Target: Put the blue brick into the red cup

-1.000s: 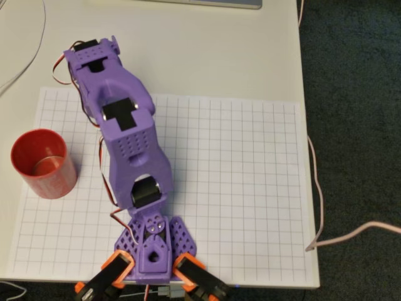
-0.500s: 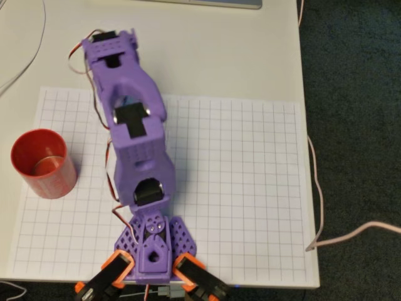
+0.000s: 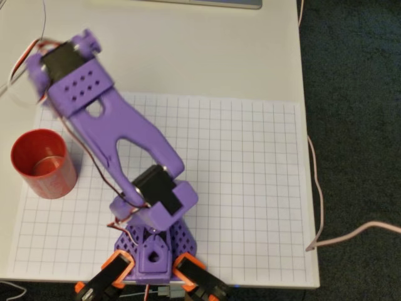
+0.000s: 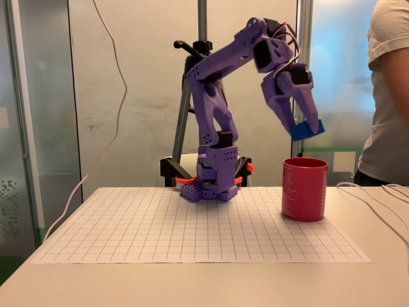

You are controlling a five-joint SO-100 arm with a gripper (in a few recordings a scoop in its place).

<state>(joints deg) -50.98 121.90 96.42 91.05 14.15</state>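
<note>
In the fixed view my purple gripper [image 4: 301,127] hangs in the air, shut on the blue brick [image 4: 307,130], a small bright-blue block pinched at the fingertips. The brick is a short way above the open mouth of the red cup [image 4: 305,189], which stands upright on the grid mat. In the overhead view the red cup [image 3: 40,163] sits at the mat's left edge, and the arm's wrist [image 3: 69,72] reaches up and left beyond it, covering the fingers and the brick.
The arm's base [image 3: 150,251] is clamped at one edge of the white grid mat [image 3: 250,188]. Thin cables [image 4: 377,198] trail over the table beside the cup. A person [image 4: 390,96] stands close to the cup's side. The table's edge [image 3: 307,125] borders dark carpet.
The arm has swung left in the overhead view and lifted, so its wrist has gone from beyond the mat's upper left edge to up and left, beyond the red cup.
</note>
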